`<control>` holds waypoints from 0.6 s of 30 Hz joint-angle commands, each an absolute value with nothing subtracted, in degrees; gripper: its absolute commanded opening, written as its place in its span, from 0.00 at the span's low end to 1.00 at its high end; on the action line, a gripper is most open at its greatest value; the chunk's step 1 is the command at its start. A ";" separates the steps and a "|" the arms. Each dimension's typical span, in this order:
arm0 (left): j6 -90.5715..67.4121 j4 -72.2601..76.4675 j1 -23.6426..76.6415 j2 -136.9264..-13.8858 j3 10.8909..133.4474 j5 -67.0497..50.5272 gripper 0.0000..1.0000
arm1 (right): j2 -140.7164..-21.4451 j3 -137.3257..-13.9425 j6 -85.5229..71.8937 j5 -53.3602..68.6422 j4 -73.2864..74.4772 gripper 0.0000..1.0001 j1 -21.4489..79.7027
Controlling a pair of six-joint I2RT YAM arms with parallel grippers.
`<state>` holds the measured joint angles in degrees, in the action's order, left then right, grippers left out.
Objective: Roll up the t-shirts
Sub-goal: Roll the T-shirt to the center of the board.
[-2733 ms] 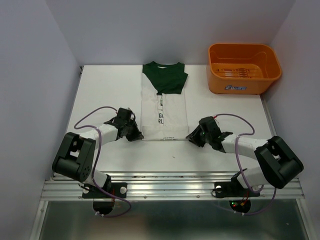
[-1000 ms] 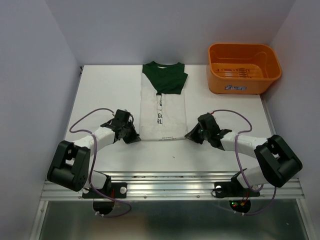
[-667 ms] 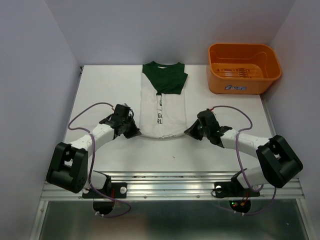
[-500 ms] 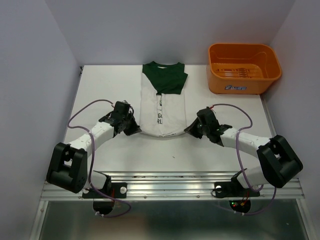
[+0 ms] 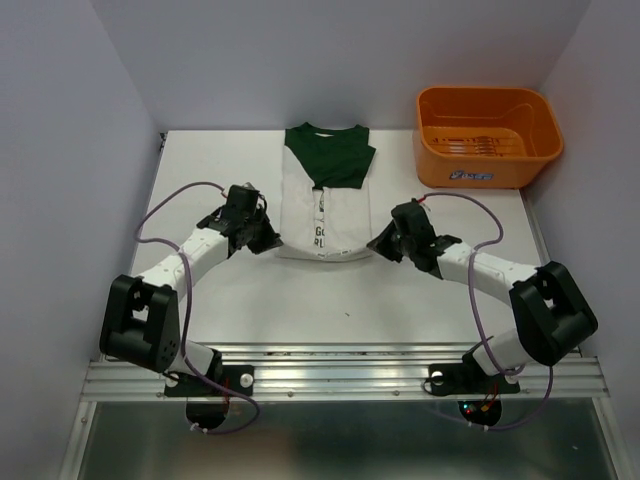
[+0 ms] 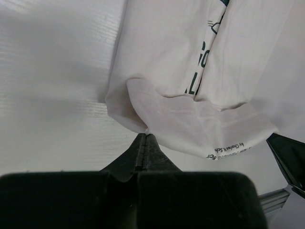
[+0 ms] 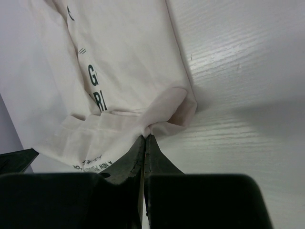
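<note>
— On the table [image 5: 210,190], between your two arms, what is laid out?

— One t-shirt [image 5: 325,205], folded lengthwise into a narrow strip. The dark green part is at the far end. The white body, with its dark lettering, runs toward the near end. The strip lies mid-table, left of the orange basket [image 5: 488,135], which stands at the far right corner, well apart from the cloth.

— Report the left gripper.

— My left gripper [image 5: 270,242] is at the near left corner of the strip. Its jaws are pressed together, and a pinch of white hem is caught at the tips of the fingers [image 6: 131,160].

— Report the right gripper.

— The condition is mirrored. My right gripper [image 5: 378,246] is at the near right corner, jaws closed flat against each other. The hem corner bunches where the fingers [image 7: 128,162] meet.

— Condition of the hem?

— The near edge is turned back over the white body, forming a loose fold across the width of the strip. A line of small print [image 6: 228,147] shows on the turned-back part. Farther along, the cloth lies flat on the table.
</note>
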<state>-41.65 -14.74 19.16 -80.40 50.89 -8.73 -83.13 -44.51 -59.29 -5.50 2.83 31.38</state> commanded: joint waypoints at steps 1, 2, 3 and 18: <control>-39.64 -15.20 18.11 -82.17 55.28 -8.00 0.00 | -84.89 -48.33 -57.40 -6.77 2.64 0.01 29.45; -39.38 -15.29 17.93 -83.22 56.41 -8.00 0.00 | -85.34 -48.77 -57.13 -6.33 2.64 0.01 29.44; -39.20 -15.38 17.84 -83.93 57.03 -8.09 0.00 | -85.86 -49.21 -56.95 -6.24 2.64 0.01 29.44; -37.18 -15.56 15.91 -95.88 66.09 -8.09 0.00 | -95.88 -58.00 -53.62 -4.13 2.55 0.01 25.22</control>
<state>-38.83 -15.44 16.64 -94.56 62.61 -8.75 -94.08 -54.04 -55.55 -4.40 3.22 26.26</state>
